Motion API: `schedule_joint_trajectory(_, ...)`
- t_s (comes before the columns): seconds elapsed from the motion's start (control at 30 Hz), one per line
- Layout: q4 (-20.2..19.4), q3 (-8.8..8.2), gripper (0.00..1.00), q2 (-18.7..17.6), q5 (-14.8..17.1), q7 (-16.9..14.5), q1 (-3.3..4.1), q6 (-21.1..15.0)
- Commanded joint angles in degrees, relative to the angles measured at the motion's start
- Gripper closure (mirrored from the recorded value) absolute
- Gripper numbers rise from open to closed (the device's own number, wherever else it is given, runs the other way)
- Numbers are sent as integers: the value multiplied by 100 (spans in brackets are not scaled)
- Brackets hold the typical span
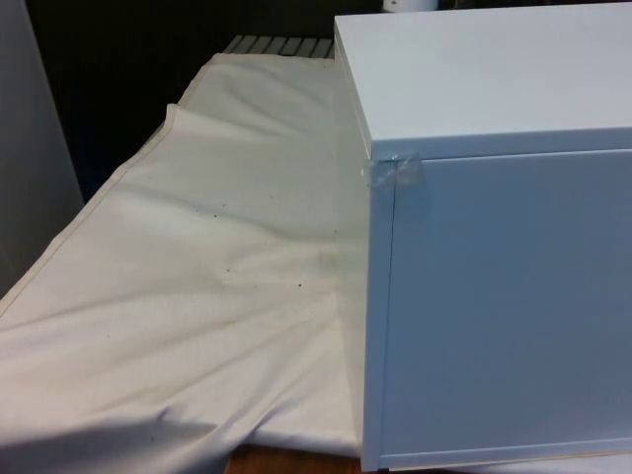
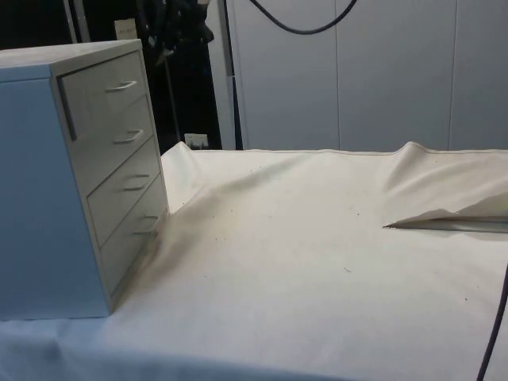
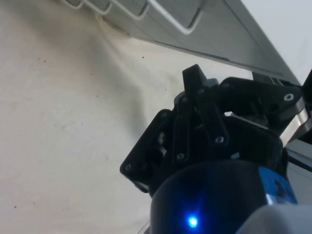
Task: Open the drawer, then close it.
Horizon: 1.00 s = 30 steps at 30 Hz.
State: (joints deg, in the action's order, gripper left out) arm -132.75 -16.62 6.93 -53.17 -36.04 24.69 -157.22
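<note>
Fingers [image 3: 195,80] look drawn together on nothing, though I can't be sure from here, near the shut drawers' handles [image 3: 170,22] of the chest [image 2: 40,198]; they'd best part and hook one handle squarely.

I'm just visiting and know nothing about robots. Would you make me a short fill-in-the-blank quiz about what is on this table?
1. The pale grey chest of drawers has ____ drawers stacked in its front.
2. All of its drawers are ____.
3. Each drawer carries a curved metal ____ for pulling.
4. The chest stands on a wrinkled ____ cloth.

Missing words: four; closed; handle; white
</note>
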Motion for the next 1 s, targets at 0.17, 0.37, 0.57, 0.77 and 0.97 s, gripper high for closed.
schedule_joint_trajectory(0.17, -160, 103, 100, 258, -126, 143, -6, 97)
schedule_joint_trajectory(0.37, -327, 212, 100, 435, -120, 212, 0, 138)
schedule_joint_trajectory(0.57, -527, 350, 100, 630, -120, 315, -6, 160)
schedule_joint_trajectory(0.77, -693, 464, 100, 802, -115, 401, -6, 178)
schedule_joint_trajectory(0.97, -900, 607, 100, 1014, -109, 504, -11, 212)
